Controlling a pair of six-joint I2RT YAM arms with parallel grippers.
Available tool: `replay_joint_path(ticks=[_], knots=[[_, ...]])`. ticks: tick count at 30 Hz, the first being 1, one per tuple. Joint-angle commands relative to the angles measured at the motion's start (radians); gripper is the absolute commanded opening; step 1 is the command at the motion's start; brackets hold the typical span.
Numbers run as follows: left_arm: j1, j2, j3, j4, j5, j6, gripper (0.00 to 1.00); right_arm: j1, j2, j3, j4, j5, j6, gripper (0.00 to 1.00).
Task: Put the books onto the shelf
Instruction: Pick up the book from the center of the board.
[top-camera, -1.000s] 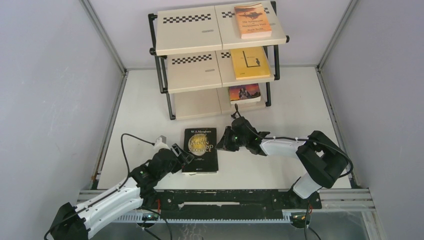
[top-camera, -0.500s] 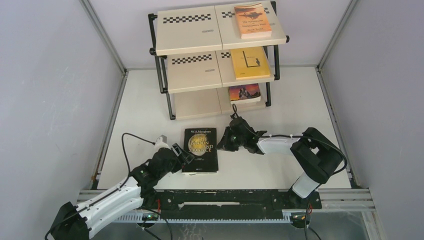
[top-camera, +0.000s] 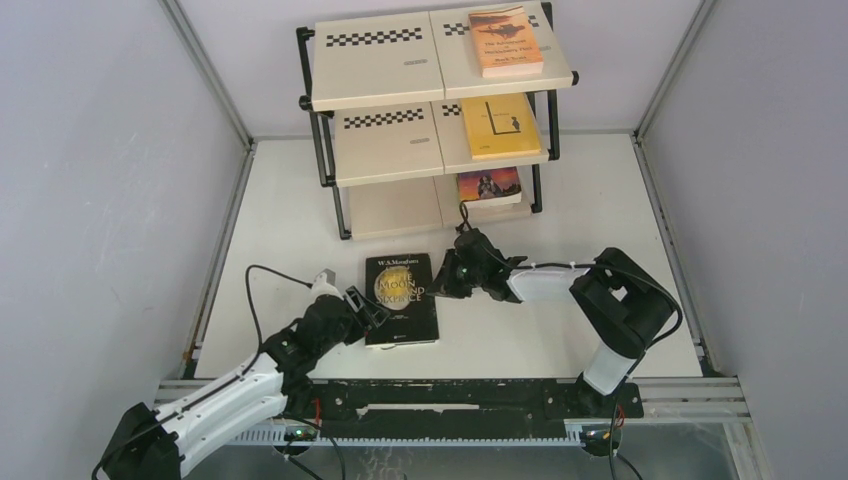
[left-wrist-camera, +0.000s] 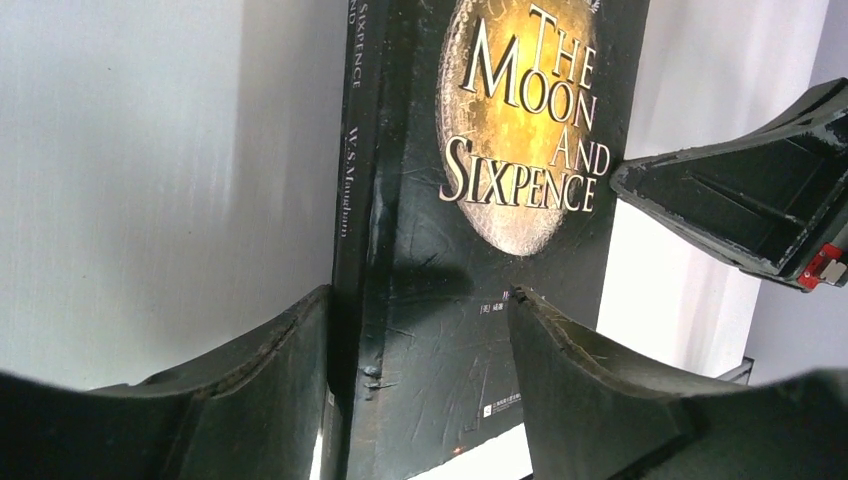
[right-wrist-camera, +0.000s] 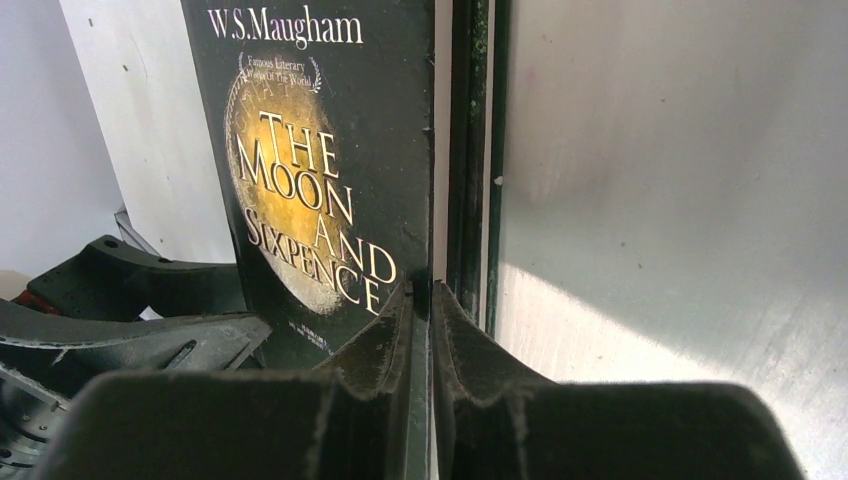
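A black book with a gold moon, "The Moon and Sixpence", lies on the table in front of the shelf. My left gripper is open at the book's near left corner. In the left wrist view one finger stands beside the spine and the other over the cover. My right gripper is at the book's right edge. In the right wrist view its jaws are pinched on the thin edge of the front cover. An orange book, a yellow book and a dark red book lie on the shelf's right side.
The shelf stands against the back wall, and the left half of each tier is bare board. Grey walls close in the white table on the left and right. A black rail runs along the near edge by the arm bases.
My right gripper has slid left to the black book's right edge and closed on the cover. The book's far end has shifted slightly left and away. The left gripper has barely moved.
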Motion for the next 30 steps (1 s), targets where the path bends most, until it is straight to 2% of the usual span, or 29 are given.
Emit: replay_joint_path(ticks=[1,12,20,30], knots=[[0.004,-0.042,-0.032,0.080,0.045,-0.002,0.67,0.009,0.029,0.039,0.022,-0.048,-0.007,0.17],[0.004,-0.231,-0.035,-0.004,0.003,-0.048,0.58,0.020,0.057,0.071,0.026,-0.097,-0.017,0.16],[0.004,-0.268,0.022,-0.052,0.003,-0.048,0.57,0.022,0.063,0.087,0.020,-0.119,-0.029,0.16],[0.004,-0.268,0.071,-0.049,0.008,-0.052,0.48,0.022,0.065,0.097,0.028,-0.148,-0.034,0.16]])
